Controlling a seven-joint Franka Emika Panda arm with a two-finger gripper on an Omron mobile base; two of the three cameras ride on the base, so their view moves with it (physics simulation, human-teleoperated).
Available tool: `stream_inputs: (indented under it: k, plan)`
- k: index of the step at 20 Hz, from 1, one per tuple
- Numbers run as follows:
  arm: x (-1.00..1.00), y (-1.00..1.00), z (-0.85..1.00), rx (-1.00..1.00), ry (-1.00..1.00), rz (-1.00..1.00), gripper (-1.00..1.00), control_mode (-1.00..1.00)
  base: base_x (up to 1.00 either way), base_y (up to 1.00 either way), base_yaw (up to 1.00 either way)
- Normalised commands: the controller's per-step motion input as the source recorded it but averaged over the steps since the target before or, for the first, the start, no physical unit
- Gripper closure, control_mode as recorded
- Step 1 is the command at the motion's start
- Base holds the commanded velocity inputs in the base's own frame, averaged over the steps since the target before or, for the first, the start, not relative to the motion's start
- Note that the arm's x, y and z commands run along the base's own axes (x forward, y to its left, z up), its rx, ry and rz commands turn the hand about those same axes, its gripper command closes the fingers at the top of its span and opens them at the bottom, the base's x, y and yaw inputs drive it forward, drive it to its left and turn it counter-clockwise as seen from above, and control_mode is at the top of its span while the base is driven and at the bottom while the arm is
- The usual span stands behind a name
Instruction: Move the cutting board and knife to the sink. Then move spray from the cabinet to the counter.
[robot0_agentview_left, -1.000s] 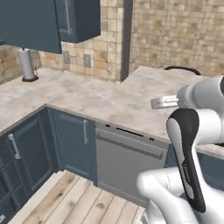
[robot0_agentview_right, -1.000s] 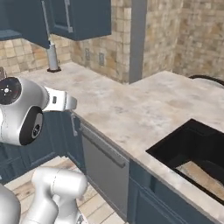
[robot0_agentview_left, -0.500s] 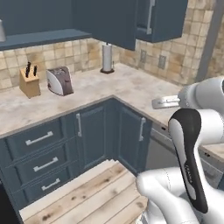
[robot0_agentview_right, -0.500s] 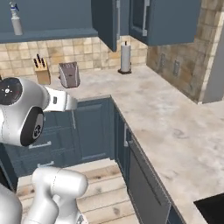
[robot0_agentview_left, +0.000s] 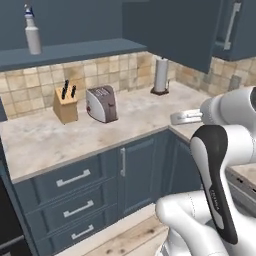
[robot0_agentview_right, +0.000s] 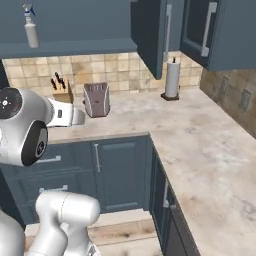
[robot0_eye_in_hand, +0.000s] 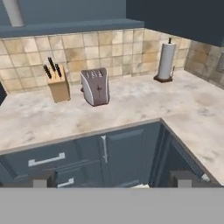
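High on the shelf ledge of the slate-blue cabinet (robot0_agentview_left: 75, 50), at its left end, stands the spray (robot0_agentview_left: 33, 35): slim, grey-white, upright, blue-and-white trigger nozzle on top, nothing touching it. Seen again top left from the right base camera, and cut off at the upper edge of the hand camera.

Below, on the beige marbled counter (robot0_agentview_left: 125, 120): knife block (robot0_agentview_left: 65, 104) with black-handled knives, grey toaster (robot0_agentview_left: 102, 103) just beside it, paper towel roll (robot0_agentview_left: 161, 75) farther along toward the corner. Under the counter, slate-blue drawers (robot0_agentview_left: 70, 195) with silver bar handles.

Gripper (robot0_eye_in_hand: 112, 178) low in the hand camera, jaws spread wide, holding nothing, well apart from the bottle and pointed at the counter front, not at the shelf.

Judged from shape alone: light, rigid, likely smooth plastic, tall and narrow, so easy to tip. Best taken around the middle of the cylindrical body, from the side, not at the thin neck or trigger. Open counter in front of the toaster offers room to set down.
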Motion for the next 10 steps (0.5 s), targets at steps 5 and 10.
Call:
stream_inputs:
  k: [5,10]
  plan:
    - [0.0,0.0,0.0,0.0,0.0,0.0,-1.0,1.0,0.94,0.0,0.24]
    - [0.0,0.0,0.0,0.0,0.0,0.0,-1.0,1.0,0.97,-0.12,0.37]
